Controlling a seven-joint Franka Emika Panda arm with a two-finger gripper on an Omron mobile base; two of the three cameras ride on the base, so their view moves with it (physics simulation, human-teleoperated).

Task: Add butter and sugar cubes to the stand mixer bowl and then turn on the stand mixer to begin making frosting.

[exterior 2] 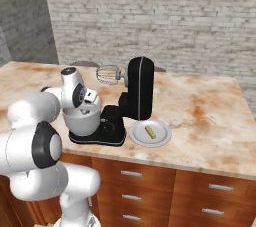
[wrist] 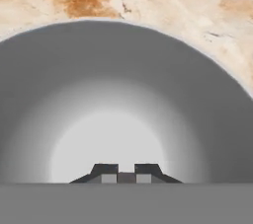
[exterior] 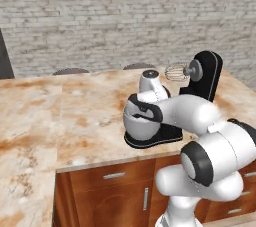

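1. The claw (wrist: 126, 173) points down into the bowl (wrist: 49, 94), whose smooth grey inside lies straight below and around the tips.
2. Its two dark tips stand close together with a narrow gap between them. A small dull patch sits in that gap, and I cannot tell whether it is a held thing or whether the claw is fully closed.
3. The bowl sits on the flat black base of the mixer (exterior 2: 139, 91), directly under the claw.
4. The mixer's head is tilted back, beyond the claw and to its right in the right base view. The whisk (exterior 2: 106, 75) hangs in the air above the claw and apart from it.
5. The butter (exterior 2: 150, 131) lies well apart from the claw, to its right past the mixer's base.
6. The butter rests on a white plate (exterior 2: 162, 138), which sits just beside that base.
7. A small pale speck (exterior 2: 131, 146) lies on the counter (exterior 2: 210, 111) by the plate's near edge, too small to make out.
8. The marbled counter shows past the bowl's rim, beyond the claw.
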